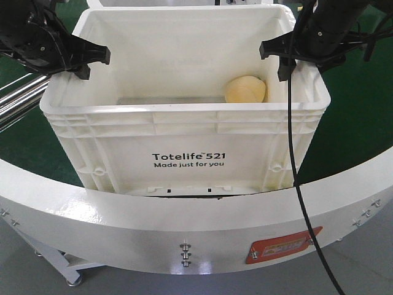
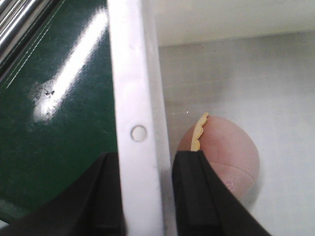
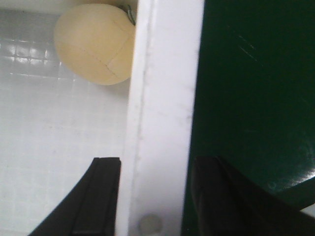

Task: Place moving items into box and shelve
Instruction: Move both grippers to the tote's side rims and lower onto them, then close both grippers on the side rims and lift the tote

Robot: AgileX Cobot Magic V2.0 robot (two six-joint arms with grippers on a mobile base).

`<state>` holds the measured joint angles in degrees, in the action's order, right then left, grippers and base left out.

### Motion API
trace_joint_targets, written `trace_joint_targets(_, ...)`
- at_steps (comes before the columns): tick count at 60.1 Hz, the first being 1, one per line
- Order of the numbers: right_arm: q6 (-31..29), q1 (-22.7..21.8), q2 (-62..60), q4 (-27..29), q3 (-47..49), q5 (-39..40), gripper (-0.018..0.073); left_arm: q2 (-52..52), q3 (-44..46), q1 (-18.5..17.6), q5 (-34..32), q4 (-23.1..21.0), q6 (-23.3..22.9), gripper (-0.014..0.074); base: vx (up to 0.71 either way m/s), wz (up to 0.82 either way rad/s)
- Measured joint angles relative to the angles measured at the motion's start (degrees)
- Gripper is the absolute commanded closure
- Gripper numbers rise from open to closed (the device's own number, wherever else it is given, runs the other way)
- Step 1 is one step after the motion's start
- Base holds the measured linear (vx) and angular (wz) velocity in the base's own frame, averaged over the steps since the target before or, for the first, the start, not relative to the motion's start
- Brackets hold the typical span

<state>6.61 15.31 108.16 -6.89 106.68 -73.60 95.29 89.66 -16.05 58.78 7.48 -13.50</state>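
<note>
The white box, printed "Totelife 521", stands on the green surface. Inside it, at the right, lies the pale yellow item, also seen beside the rim. The brownish-pink item lies on the box floor by the left wall. My left gripper straddles the left rim, and its fingers press on both sides of it. My right gripper straddles the right rim the same way, with one finger inside the box and one outside.
A curved white guard ring with an orange label runs along the front. Green surface lies on both sides of the box. Steel rails sit at the left. A black cable hangs past the box's right front corner.
</note>
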Motion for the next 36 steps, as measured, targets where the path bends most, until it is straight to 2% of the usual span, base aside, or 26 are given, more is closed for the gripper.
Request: trace_joint_targets(36, 0.11, 0.0, 0.0, 0.11, 0.0, 0.0, 0.0173, 0.0, 0.0, 0.0, 0.02, 0.0, 0.0, 0.029, 0.0, 0.0)
